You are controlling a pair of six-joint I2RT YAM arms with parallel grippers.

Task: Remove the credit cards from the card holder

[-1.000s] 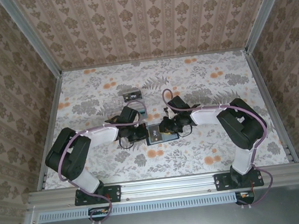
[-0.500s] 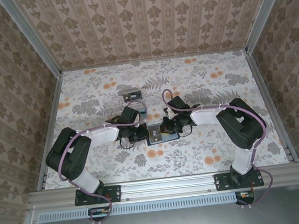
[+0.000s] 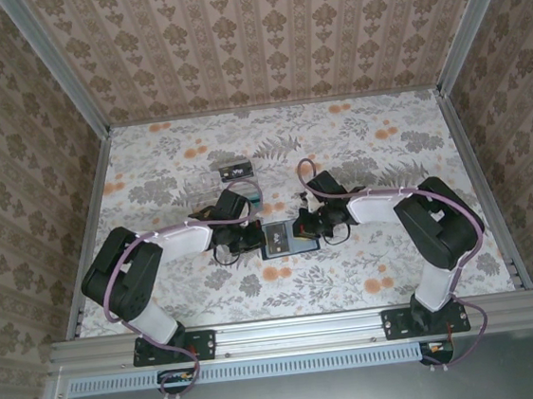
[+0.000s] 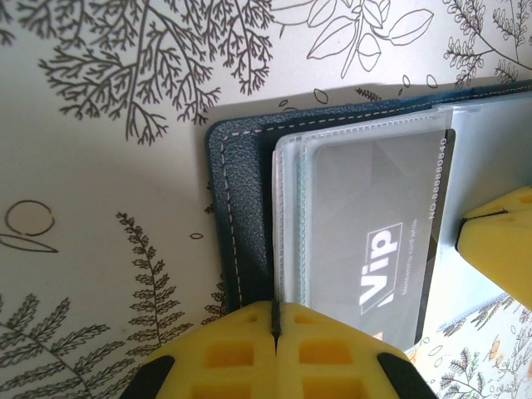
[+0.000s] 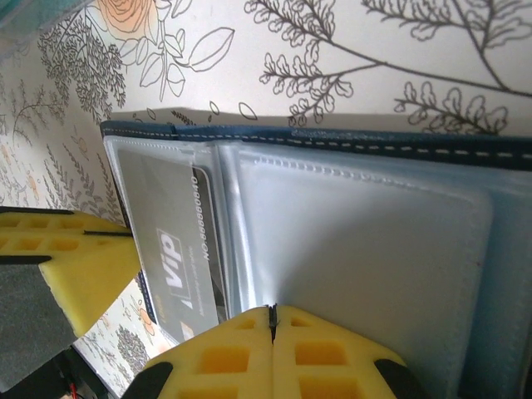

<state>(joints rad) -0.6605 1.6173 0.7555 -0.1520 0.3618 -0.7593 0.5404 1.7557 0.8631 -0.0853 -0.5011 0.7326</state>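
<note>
The card holder [image 3: 284,240] lies open on the flowered table between both grippers; it is navy outside [image 4: 237,216], with clear sleeves inside [image 5: 366,241]. A grey credit card marked "Vip" [image 4: 374,249] [image 5: 176,249] sits inside a sleeve. My left gripper [image 3: 253,237] [image 4: 274,322] is shut, pinching the holder's edge where the cover meets the sleeves. My right gripper [image 3: 310,227] [image 5: 272,320] is shut on the edge of a clear sleeve on the opposite side. One yellow finger [image 4: 499,249] of the right gripper shows in the left wrist view, and the left gripper's fingers [image 5: 71,262] in the right wrist view.
A clear plastic tray [image 3: 236,178] with a dark item in it stands just behind the left gripper. Patterned walls close the table on the left, back and right. Open tabletop [image 3: 375,140] lies behind the right arm.
The right gripper has closed on the sleeve edge and its arm has shifted slightly to the right. The left gripper has stayed shut in place.
</note>
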